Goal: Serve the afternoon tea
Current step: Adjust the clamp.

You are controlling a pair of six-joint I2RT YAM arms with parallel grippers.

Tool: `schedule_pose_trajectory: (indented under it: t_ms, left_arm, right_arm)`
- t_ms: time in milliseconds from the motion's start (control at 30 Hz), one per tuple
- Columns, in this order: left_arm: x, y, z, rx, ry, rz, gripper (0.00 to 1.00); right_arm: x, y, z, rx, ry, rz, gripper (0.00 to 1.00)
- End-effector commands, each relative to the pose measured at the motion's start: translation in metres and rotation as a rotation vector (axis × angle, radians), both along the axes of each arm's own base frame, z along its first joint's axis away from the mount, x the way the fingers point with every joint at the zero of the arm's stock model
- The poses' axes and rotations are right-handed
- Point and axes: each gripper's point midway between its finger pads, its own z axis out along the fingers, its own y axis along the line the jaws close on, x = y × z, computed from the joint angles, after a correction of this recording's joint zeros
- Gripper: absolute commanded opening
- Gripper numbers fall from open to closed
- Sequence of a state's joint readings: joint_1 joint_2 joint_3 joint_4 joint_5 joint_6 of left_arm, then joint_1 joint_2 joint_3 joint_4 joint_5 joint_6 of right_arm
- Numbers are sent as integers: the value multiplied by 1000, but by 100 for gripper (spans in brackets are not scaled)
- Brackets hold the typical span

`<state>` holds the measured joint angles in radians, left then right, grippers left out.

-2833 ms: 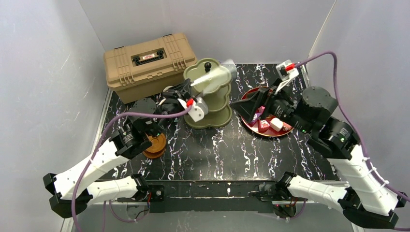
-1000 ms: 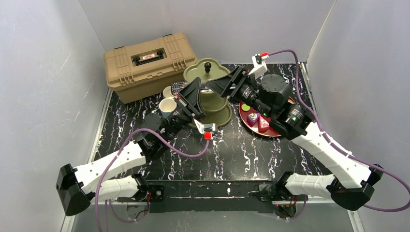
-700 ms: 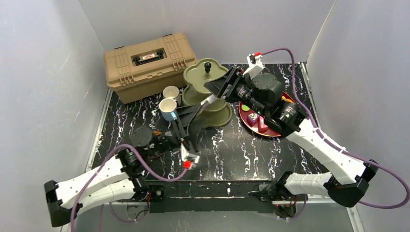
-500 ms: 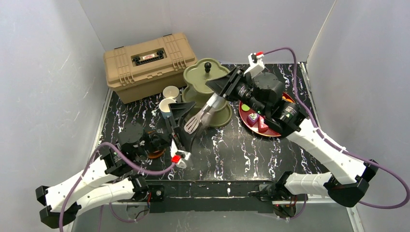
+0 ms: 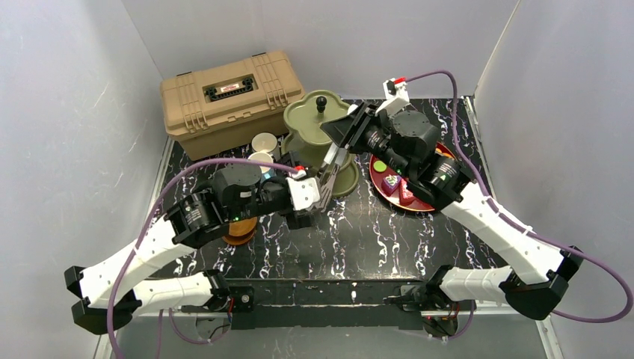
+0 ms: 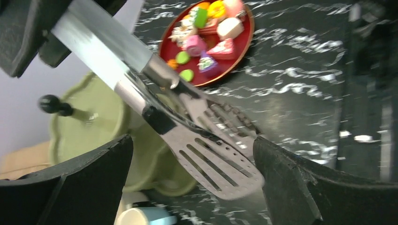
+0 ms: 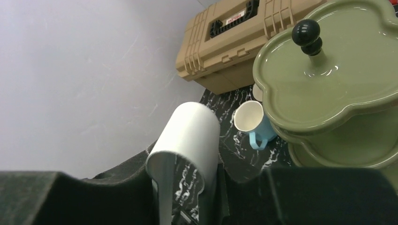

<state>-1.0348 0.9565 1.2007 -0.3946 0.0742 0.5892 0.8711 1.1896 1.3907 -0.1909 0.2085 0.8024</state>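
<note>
Metal tongs [image 5: 333,161] with slotted blades hang tilted from my right gripper [image 5: 342,137], which is shut on their handle [image 7: 187,136]. My left gripper [image 5: 320,198] is open, its fingers either side of the blades [image 6: 211,159] without touching them. The olive-green tiered stand [image 5: 314,120] with its black knob [image 7: 306,33] rises just behind. Toy cakes fill a red plate [image 5: 419,206] to its right. A white mug [image 5: 264,142] and a light-blue mug [image 7: 253,122] stand left of the stand. A brown saucer [image 5: 239,232] lies under my left arm.
The tan toolbox [image 5: 232,97] sits at the back left against the wall. Grey walls close the table in on three sides. The right arm reaches over the red plate [image 6: 239,51], and the left arm crosses above the saucer and the mugs.
A second ago my left gripper held the tongs by the stand. It let go, drew back toward the near edge, then swung right with open fingers round the blades. The right gripper tightened on the handle.
</note>
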Motion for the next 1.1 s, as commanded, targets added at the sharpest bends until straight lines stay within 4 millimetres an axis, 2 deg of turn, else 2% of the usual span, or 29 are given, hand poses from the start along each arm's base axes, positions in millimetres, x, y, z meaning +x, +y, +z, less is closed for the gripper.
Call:
schedule_pose_trajectory:
  t_ms: [0, 100, 200, 333, 533, 700, 767, 800, 867, 900, 967, 1067]
  left_arm:
    - [-47, -4, 26, -159, 320, -74, 98]
    - [-53, -4, 33, -218, 407, -60, 98]
    - [-34, -2, 41, -289, 431, 74, 98]
    - [-6, -3, 33, -304, 431, 227, 98]
    - [8, -23, 32, -338, 454, 255, 97]
    - [6, -35, 23, -315, 494, 202, 85]
    - [9, -33, 19, -307, 489, 210, 76]
    - [10, -31, 15, -297, 482, 223, 67]
    - [16, -22, 7, -269, 438, 262, 40]
    - [19, -16, 4, -268, 427, 289, 32]
    - [20, -11, -3, -254, 416, 308, 30]
    - [15, -13, -11, -241, 460, 301, 47]
  right_arm:
    - [-7, 7, -3, -101, -94, 74, 9]
    - [-9, 9, 0, -109, -127, 96, 11]
    - [-12, 11, 4, -99, -150, 111, 11]
    - [-14, 16, 9, -84, -168, 130, 11]
    - [-17, 25, 14, -78, -173, 157, 12]
    - [-16, 26, 21, -59, -184, 156, 12]
    - [-16, 26, 24, -51, -187, 154, 12]
    - [-15, 26, 25, -46, -186, 147, 12]
    - [-13, 24, 27, -34, -179, 126, 13]
    - [-13, 23, 28, -25, -185, 124, 14]
    - [-13, 23, 32, -4, -193, 121, 15]
    - [-13, 25, 37, 24, -208, 124, 15]
